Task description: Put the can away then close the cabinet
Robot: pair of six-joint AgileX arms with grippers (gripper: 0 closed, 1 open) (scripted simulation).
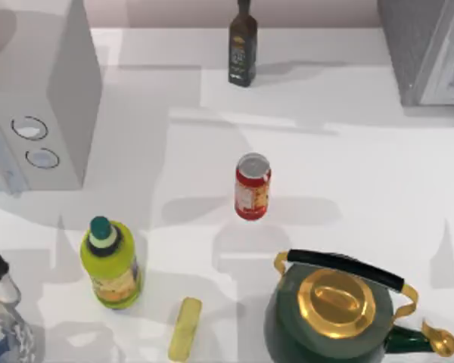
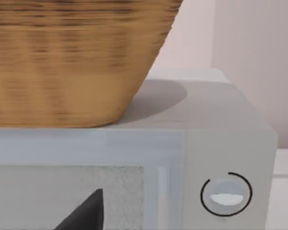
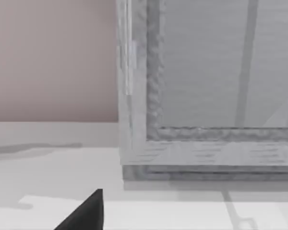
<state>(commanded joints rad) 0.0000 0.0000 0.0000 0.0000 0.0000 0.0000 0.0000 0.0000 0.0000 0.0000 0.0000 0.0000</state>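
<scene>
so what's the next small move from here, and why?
Probably bring one gripper over the small red can with the silver top and descend to grasp it. The can stands upright and untouched mid-table, apart from the yellow-green bottle and the dark green kettle. The grey cabinet sits at the far right corner, so the right arm looks better placed.

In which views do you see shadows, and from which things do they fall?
Top view: the can casts a soft shadow leftward on the table; so does the dark bottle. Left wrist view: the woven basket shades the microwave top beside it.
</scene>
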